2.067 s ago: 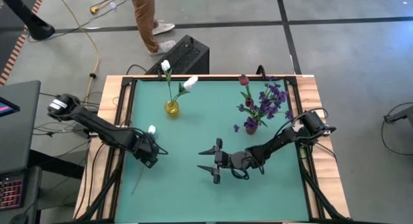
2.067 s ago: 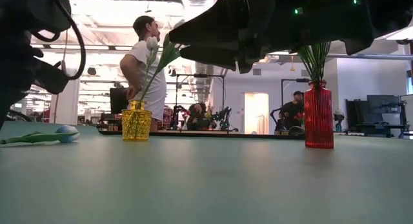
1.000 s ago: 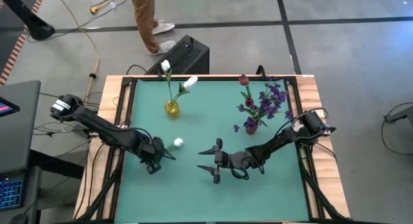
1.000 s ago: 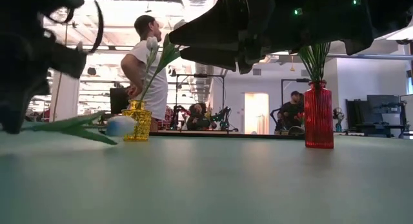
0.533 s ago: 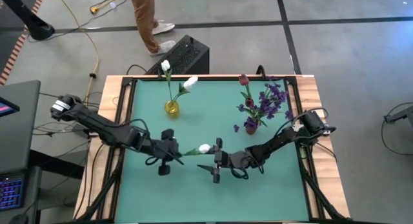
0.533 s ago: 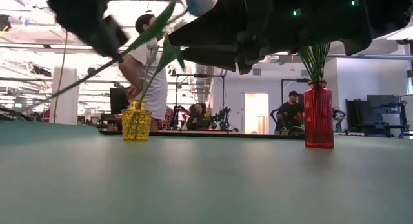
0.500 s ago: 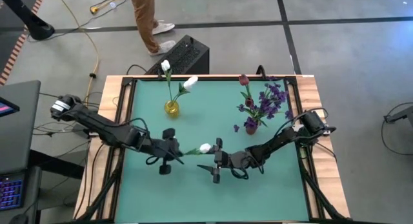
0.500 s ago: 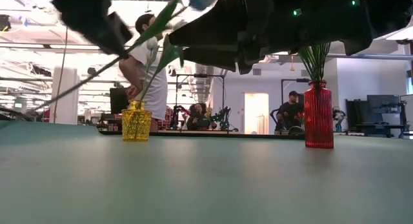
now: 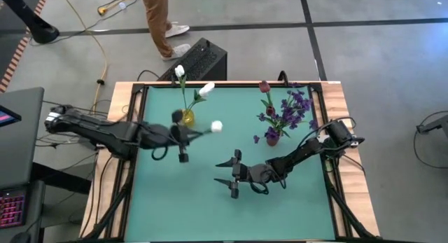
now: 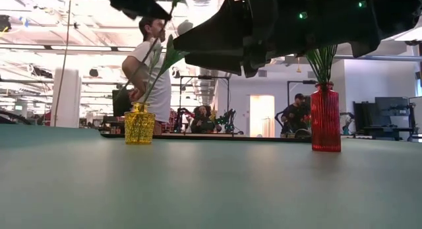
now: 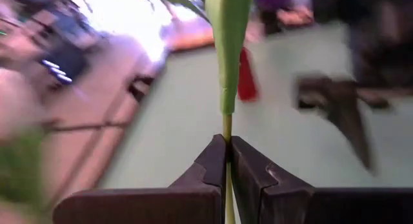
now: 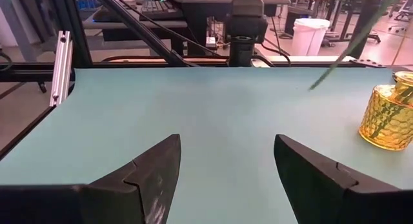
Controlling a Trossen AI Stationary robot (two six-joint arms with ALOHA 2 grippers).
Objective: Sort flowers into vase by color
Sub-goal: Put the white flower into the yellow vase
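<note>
My left gripper [image 9: 189, 134] hangs over the table's middle left, just near of the yellow vase [image 9: 185, 117], shut on a white tulip [image 9: 216, 126]. The bloom points toward the table's right, and the stem's tail [image 12: 352, 46] trails down behind the fingers. Two white tulips [image 9: 207, 89] stand in the yellow vase. The red vase [image 9: 272, 138] at the right holds dark red tulips [image 9: 264, 86] and a purple spray [image 9: 297, 103]. My right gripper [image 9: 229, 174] stands open near the table's middle, holding nothing. My left gripper pinches the white tulip's thin green stem [image 11: 227, 130] between its two fingers, just below a leaf. The fingers lie across the stem. The flower is lifted clear of the table, its bloom out toward the right and its tail slanting down.
Open green tabletop [image 9: 196, 201] lies near of both arms. A black box [image 9: 203, 57] sits beyond the far edge. A person [image 10: 150, 57] stands behind the table, and cables run along both side rails.
My left gripper has risen and gone toward the far edge, up to the yellow vase, rolling as it went. It closed on the white tulip, which has left the table and swung so that its bloom points right.
</note>
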